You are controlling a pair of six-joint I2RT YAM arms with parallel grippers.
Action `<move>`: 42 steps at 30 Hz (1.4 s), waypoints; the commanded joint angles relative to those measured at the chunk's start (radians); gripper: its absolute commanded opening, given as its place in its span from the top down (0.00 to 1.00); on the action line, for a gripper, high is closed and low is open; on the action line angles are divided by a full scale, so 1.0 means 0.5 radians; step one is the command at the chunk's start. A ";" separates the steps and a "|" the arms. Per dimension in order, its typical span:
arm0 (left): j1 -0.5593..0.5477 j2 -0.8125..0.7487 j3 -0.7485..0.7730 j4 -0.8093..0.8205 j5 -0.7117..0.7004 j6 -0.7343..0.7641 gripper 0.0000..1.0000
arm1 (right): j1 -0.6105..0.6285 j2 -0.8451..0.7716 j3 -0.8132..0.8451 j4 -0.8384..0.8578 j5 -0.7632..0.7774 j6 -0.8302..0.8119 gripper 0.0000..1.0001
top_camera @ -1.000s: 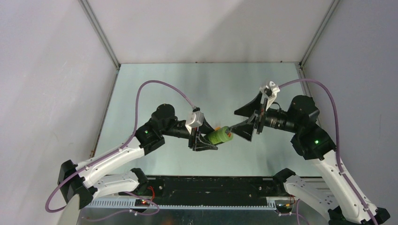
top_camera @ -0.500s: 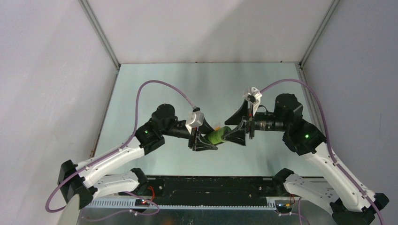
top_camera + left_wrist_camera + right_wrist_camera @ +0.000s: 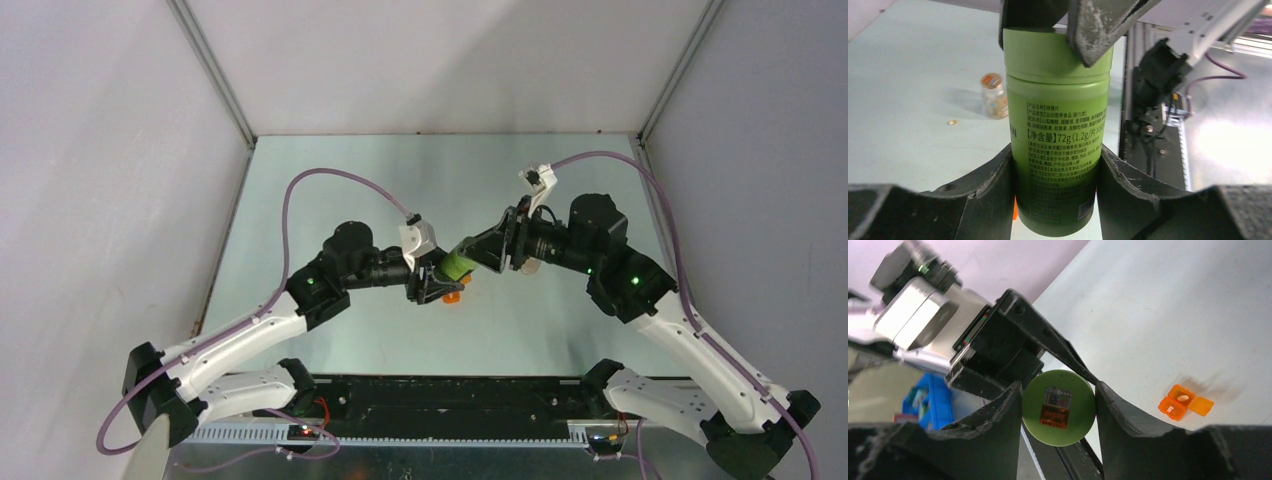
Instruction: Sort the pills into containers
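Observation:
The green bottle (image 3: 458, 265) with a dark printed label is held in the air between both arms. My left gripper (image 3: 1055, 155) is shut on its lower body (image 3: 1058, 125). My right gripper (image 3: 1059, 390) is closed round its green cap (image 3: 1059, 407), with both fingers touching the rim. In the top view the left gripper (image 3: 437, 283) and right gripper (image 3: 487, 252) meet at the bottle. The orange box (image 3: 1184, 402) lies open on the table with a pale pill in one recess, and it also shows in the top view (image 3: 452, 297). The orange-topped vial (image 3: 993, 95) stands on the table beyond.
A small loose pill (image 3: 952, 122) lies on the table near the vial. The black front rail (image 3: 450, 390) runs along the near edge. White walls close in the left, back and right sides.
My right arm has moved left onto the bottle's cap and its jaws have come in around it. The bottle has shifted slightly back, uncovering the orange box below.

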 commanded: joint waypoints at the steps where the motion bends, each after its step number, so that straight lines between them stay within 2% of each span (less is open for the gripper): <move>1: -0.020 -0.100 0.065 0.188 -0.259 0.003 1.00 | 0.027 0.064 0.031 0.087 0.701 0.332 1.00; 2: -0.018 -0.100 0.063 0.186 -0.297 0.002 1.00 | 0.031 0.072 0.034 0.047 0.864 0.432 1.00; 4: -0.018 -0.096 0.064 0.177 -0.384 0.002 1.00 | 0.038 0.079 0.043 0.007 0.994 0.523 1.00; 5: -0.019 -0.090 0.067 0.169 -0.406 0.002 1.00 | 0.037 0.071 0.045 0.010 0.997 0.524 0.95; 6: -0.018 -0.085 0.069 0.165 -0.406 0.002 1.00 | 0.036 0.066 0.044 0.026 0.956 0.485 0.75; 7: -0.020 -0.077 0.074 0.154 -0.388 0.002 1.00 | 0.034 0.049 0.045 0.038 0.923 0.411 0.61; 8: -0.019 -0.066 0.077 0.148 -0.376 0.002 1.00 | 0.019 0.038 0.045 0.066 0.781 0.365 0.38; 9: -0.020 -0.060 0.085 0.138 -0.346 0.002 1.00 | 0.007 0.011 0.041 0.082 0.693 0.263 0.30; 10: -0.019 -0.050 0.087 0.130 -0.331 0.002 1.00 | -0.024 -0.004 0.027 0.129 0.473 0.213 0.19; 12: -0.020 -0.038 0.089 0.118 -0.266 0.002 1.00 | -0.078 -0.047 0.000 0.178 0.131 0.057 0.12; 14: -0.020 -0.030 0.086 0.132 -0.187 0.002 1.00 | -0.113 -0.078 -0.009 0.146 -0.122 -0.084 0.10; 18: -0.019 -0.016 0.105 0.138 0.012 0.002 1.00 | -0.118 -0.110 -0.016 0.021 -0.397 -0.325 0.09; 21: -0.018 -0.003 0.143 0.080 0.164 0.016 1.00 | -0.118 -0.113 -0.018 -0.037 -0.492 -0.456 0.10; 24: -0.020 0.011 0.181 0.010 0.335 0.047 1.00 | -0.121 -0.106 -0.016 -0.026 -0.457 -0.482 0.16; 30: -0.018 -0.006 0.206 0.014 0.420 0.050 1.00 | -0.119 -0.061 0.023 -0.001 -0.441 -0.481 0.25; 34: -0.019 0.010 0.229 0.015 0.454 0.054 1.00 | -0.119 -0.025 0.036 -0.011 -0.425 -0.460 0.44; 35: -0.020 0.017 0.230 0.014 0.454 0.055 1.00 | -0.120 -0.011 0.040 -0.007 -0.411 -0.450 0.53; 37: -0.018 0.016 0.231 0.020 0.438 0.047 1.00 | -0.119 0.016 0.054 -0.006 -0.378 -0.415 0.64; 42: -0.018 0.007 0.231 0.027 0.341 0.043 1.00 | -0.119 0.060 0.065 0.027 -0.210 -0.273 0.78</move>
